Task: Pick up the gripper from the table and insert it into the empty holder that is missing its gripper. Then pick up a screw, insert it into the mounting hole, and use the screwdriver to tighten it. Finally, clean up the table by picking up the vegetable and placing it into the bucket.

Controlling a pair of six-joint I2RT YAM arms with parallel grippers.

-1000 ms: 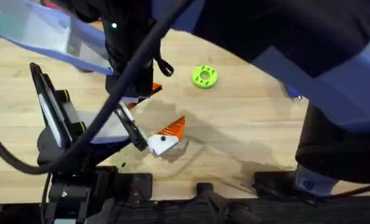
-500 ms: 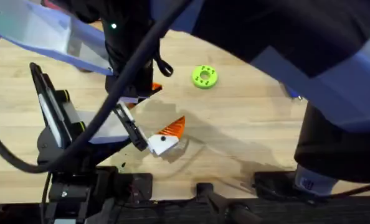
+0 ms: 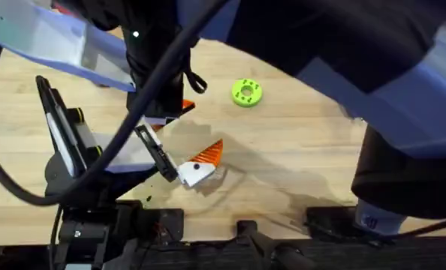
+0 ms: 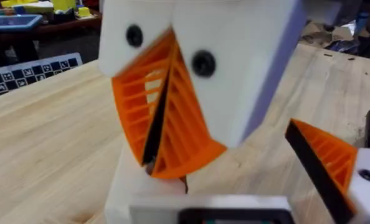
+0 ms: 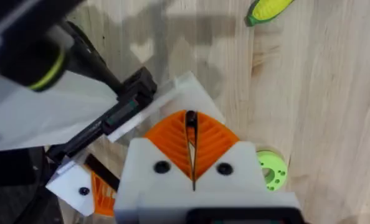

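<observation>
Vegetable (image 5: pixel 270 10) lengthwise diagonal, green end toward right end effector (image 5: pixel 190 144) pressed together; left end effector unclear.

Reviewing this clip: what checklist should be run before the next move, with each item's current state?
1. Right hand closed: ok, its orange pads are pressed together.
2. Loose orange wedge held in that hand: no.
3. Bare holder located: cannot tell; the nearby white block with orange is the left hand's finger.
4. Vegetable cleared away: not ok, it lies on the table.
5. Green disc out of the way: ok, it sits apart from the white block.
</observation>
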